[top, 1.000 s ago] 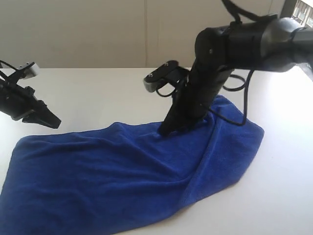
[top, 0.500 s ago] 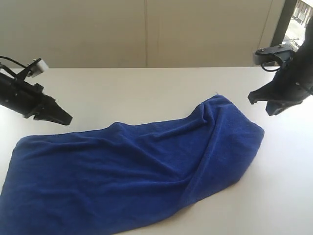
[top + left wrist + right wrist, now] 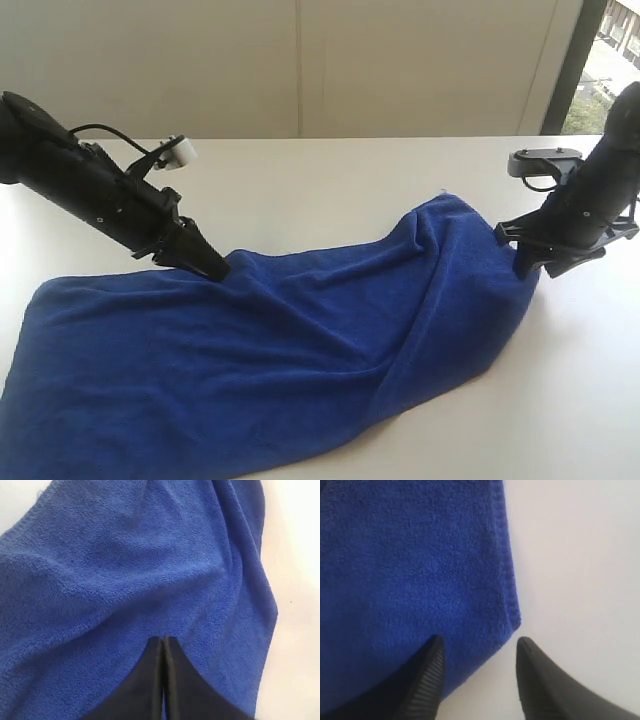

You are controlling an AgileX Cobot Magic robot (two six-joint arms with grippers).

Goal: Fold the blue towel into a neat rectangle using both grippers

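Note:
The blue towel [image 3: 300, 350] lies crumpled and partly doubled over across the white table [image 3: 350, 180], with a raised fold at its right end. My left gripper [image 3: 215, 268] is shut, and its tips hover above the towel's far edge left of the middle. The left wrist view shows the shut left gripper [image 3: 163, 639] over blue towel [image 3: 125, 555] with no cloth between the fingers. My right gripper [image 3: 530, 268] is open at the towel's right edge. In the right wrist view the right gripper [image 3: 477, 642] straddles the towel's [image 3: 410, 555] hemmed corner, one finger over cloth and one over bare table.
A pale wall [image 3: 300, 60] runs behind the table's far edge. A dark window frame [image 3: 565, 70] stands at the back right. White tabletop shows beyond the towel and to its right [image 3: 590, 380].
The left arm has moved right to above the towel's far edge. The right arm left the towel's middle, swung right, came down at the right edge, and its jaws opened.

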